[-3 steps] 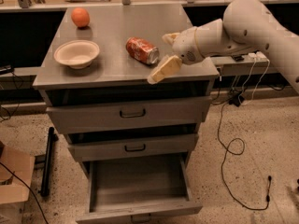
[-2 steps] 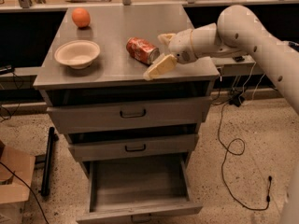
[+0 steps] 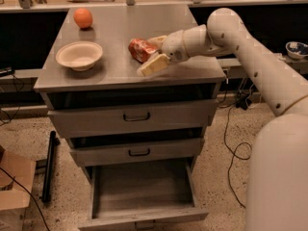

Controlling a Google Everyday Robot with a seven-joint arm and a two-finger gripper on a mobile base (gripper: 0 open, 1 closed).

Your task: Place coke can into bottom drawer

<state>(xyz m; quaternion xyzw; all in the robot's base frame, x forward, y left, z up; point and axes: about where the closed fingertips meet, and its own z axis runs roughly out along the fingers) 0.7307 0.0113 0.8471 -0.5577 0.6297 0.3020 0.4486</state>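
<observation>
The coke can (image 3: 140, 49) lies on its side on the grey cabinet top (image 3: 115, 73), right of centre. My gripper (image 3: 148, 57) reaches in from the right at the can's right end. It is open, with one cream finger (image 3: 154, 65) in front of the can and the other (image 3: 158, 41) behind it. The can rests on the top and is not lifted. The bottom drawer (image 3: 144, 216) is pulled out below, and its tray holds nothing. The two upper drawers are shut.
A white bowl (image 3: 79, 55) sits on the left of the cabinet top and an orange (image 3: 83, 18) at the back left. A cardboard box (image 3: 14, 186) and a black bar (image 3: 48, 167) are on the floor at left, and cables (image 3: 231, 143) at right.
My arm has moved left along the cabinet top, so the gripper's fingers have gone from beside the can to either side of its right end. The can has not moved.
</observation>
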